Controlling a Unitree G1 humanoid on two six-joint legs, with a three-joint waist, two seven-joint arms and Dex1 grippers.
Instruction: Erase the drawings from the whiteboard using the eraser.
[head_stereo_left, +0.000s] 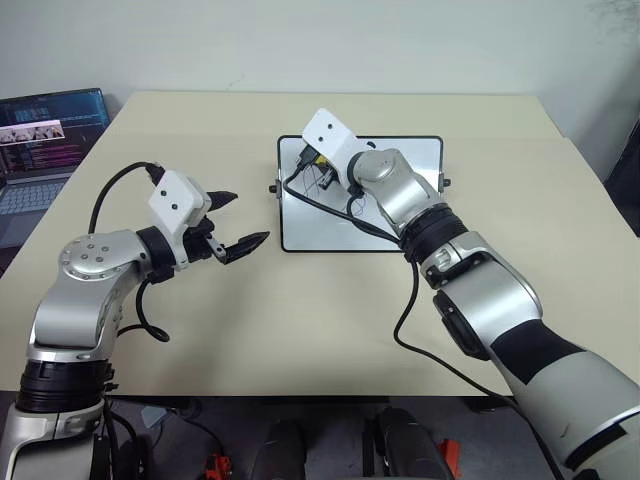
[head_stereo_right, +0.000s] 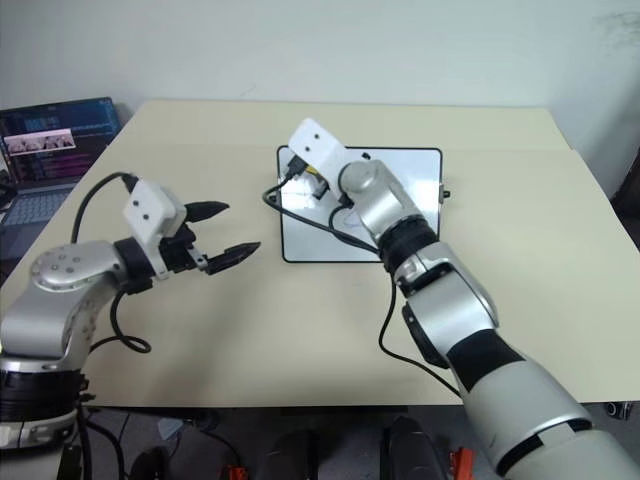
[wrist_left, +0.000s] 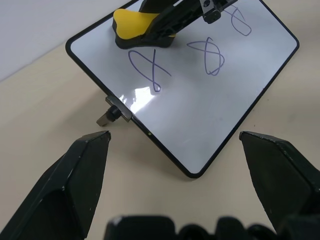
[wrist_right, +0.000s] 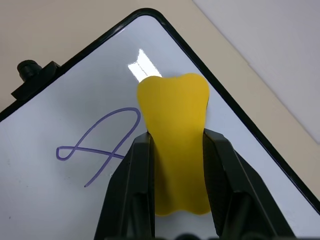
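The whiteboard lies flat on the table's far middle. Three blue drawings sit in a row on it: a looped scribble, a second and a third. My right gripper is shut on the yellow eraser and holds it over the board's far left corner, right beside the first scribble. Whether the eraser's dark underside touches the board I cannot tell. To the left of the board, above the table, my left gripper hovers open and holds nothing.
An open laptop stands at the far left edge of the beige table. A small black knob sticks out from the board's left side. A black cable hangs from my right wrist over the board.
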